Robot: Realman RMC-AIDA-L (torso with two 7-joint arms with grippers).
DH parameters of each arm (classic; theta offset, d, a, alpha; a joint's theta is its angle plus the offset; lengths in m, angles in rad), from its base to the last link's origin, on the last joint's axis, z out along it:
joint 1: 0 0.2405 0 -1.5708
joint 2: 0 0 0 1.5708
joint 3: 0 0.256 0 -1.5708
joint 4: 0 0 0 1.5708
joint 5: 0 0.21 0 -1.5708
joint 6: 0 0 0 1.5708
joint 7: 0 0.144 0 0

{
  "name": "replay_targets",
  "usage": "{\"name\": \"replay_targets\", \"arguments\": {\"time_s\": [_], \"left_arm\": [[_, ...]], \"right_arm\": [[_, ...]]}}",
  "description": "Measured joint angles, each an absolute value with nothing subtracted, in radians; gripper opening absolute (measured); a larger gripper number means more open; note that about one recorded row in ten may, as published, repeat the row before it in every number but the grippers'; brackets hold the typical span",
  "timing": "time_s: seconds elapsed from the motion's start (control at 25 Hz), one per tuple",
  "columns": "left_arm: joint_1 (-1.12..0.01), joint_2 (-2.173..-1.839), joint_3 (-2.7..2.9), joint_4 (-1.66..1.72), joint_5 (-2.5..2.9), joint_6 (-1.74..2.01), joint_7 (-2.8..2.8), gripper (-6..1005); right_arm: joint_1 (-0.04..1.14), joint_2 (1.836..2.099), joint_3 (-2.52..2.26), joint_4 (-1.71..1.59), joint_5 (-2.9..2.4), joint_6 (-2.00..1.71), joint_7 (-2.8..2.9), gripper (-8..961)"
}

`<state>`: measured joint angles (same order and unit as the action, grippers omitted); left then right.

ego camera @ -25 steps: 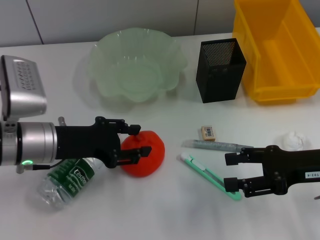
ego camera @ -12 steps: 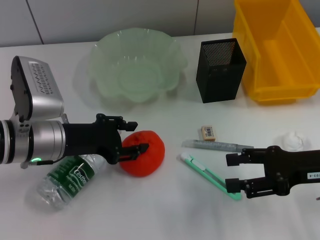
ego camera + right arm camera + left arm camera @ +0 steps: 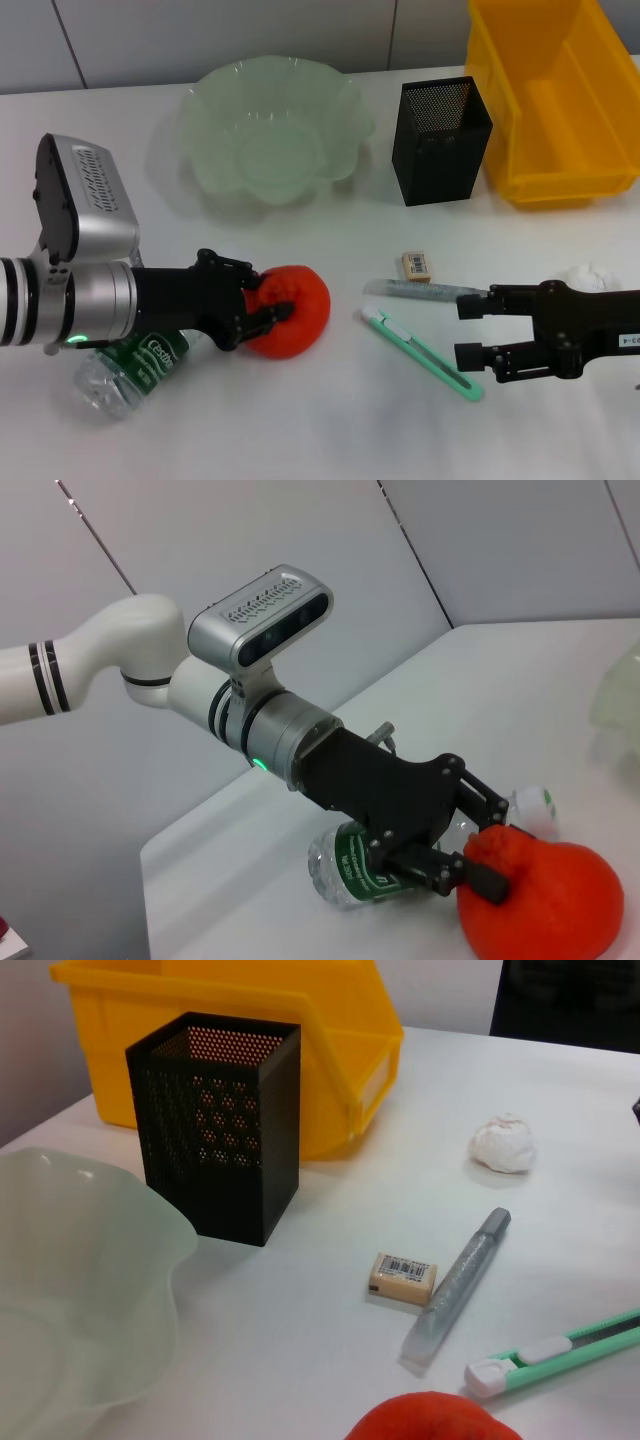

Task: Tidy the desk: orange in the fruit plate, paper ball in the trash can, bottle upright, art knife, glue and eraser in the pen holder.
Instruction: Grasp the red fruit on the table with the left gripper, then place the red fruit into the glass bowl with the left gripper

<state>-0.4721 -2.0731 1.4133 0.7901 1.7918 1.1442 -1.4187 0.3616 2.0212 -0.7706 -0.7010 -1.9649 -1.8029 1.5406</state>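
Note:
The orange (image 3: 300, 312) lies on the white table, in front of the pale green fruit plate (image 3: 205, 165). My left gripper (image 3: 268, 296) has its fingers pressed on the orange's left side; the right wrist view shows the gripper (image 3: 480, 838) and orange (image 3: 548, 900) in the same hold. The bottle (image 3: 128, 366) lies on its side under my left arm. The eraser (image 3: 417, 265), grey glue stick (image 3: 430, 291) and green art knife (image 3: 420, 350) lie in the middle. My right gripper (image 3: 467, 332) is open just above the knife's right end. The paper ball (image 3: 588, 280) lies behind my right arm.
The black mesh pen holder (image 3: 440, 145) stands at the back, with a yellow bin (image 3: 560, 175) to its right. The left wrist view shows the pen holder (image 3: 215, 1125), eraser (image 3: 403, 1278), glue stick (image 3: 458, 1282), knife (image 3: 560, 1348) and paper ball (image 3: 503, 1145).
My left gripper has pushed forward onto the orange and has moved lower. My right gripper has shifted slightly back, away from the table's front edge. The orange has stayed in place.

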Motion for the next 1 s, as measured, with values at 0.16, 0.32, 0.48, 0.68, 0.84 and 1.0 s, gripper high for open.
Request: {"name": "replay_targets", "arguments": {"time_s": [0.16, 0.32, 0.48, 0.68, 0.84, 1.0], "left_arm": [[-0.472, -2.072, 1.416, 0.796, 1.793, 1.169, -1.426, 341], [-0.472, -2.071, 1.416, 0.815, 1.791, 1.203, -1.430, 258], [-0.454, -2.071, 1.414, 0.884, 1.789, 1.230, -1.470, 204], [-0.419, -2.072, 1.411, 0.992, 1.787, 1.218, -1.498, 171], [-0.412, -2.072, 1.409, 1.045, 1.785, 1.177, -1.524, 151], [-0.412, -2.072, 1.411, 1.060, 1.784, 1.158, -1.527, 132]], "right_arm": [[0.361, 2.021, -0.768, -0.701, -1.965, -1.803, 1.537, 828], [0.358, 2.021, -0.768, -0.701, -1.964, -1.802, 1.537, 828], [0.357, 2.022, -0.768, -0.700, -1.965, -1.803, 1.536, 828], [0.355, 2.025, -0.773, -0.699, -1.970, -1.805, 1.535, 828], [0.352, 2.027, -0.779, -0.698, -1.970, -1.812, 1.534, 827], [0.344, 2.030, -0.779, -0.698, -1.971, -1.815, 1.531, 827]]}}
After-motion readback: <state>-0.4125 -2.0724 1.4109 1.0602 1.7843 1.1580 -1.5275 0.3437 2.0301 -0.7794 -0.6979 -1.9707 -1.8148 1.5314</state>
